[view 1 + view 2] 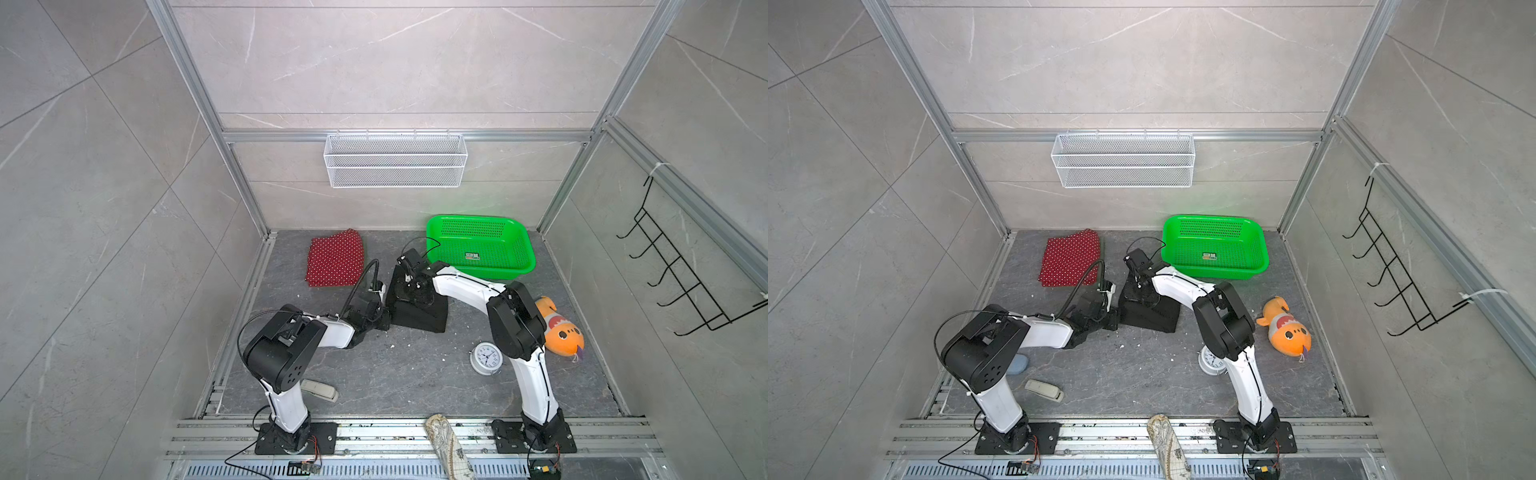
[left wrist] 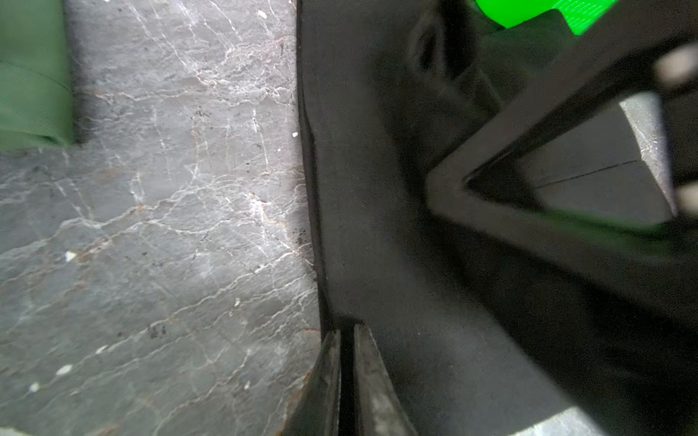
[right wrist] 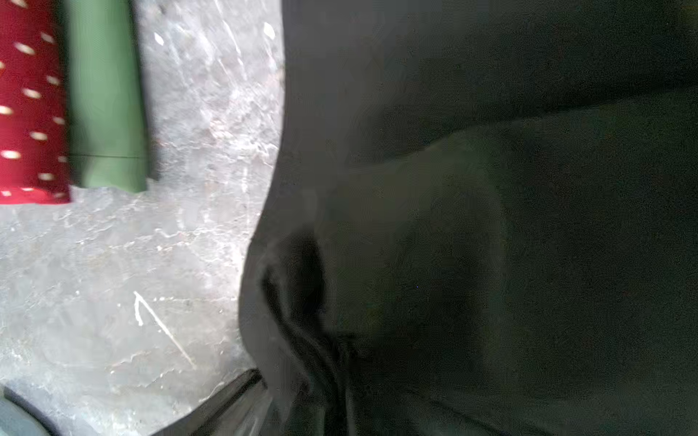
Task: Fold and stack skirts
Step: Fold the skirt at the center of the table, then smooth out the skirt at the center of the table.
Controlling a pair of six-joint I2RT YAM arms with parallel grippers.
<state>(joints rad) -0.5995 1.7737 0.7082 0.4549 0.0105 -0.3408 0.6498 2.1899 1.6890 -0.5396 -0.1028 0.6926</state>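
Top views look steeply down; both wrist views closely share black skirt [image 2: 377,234].

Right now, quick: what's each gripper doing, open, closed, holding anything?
Left gripper: closed, pinching the edge of the black skirt.
Right gripper: over the black skirt; open or closed cannot be told.
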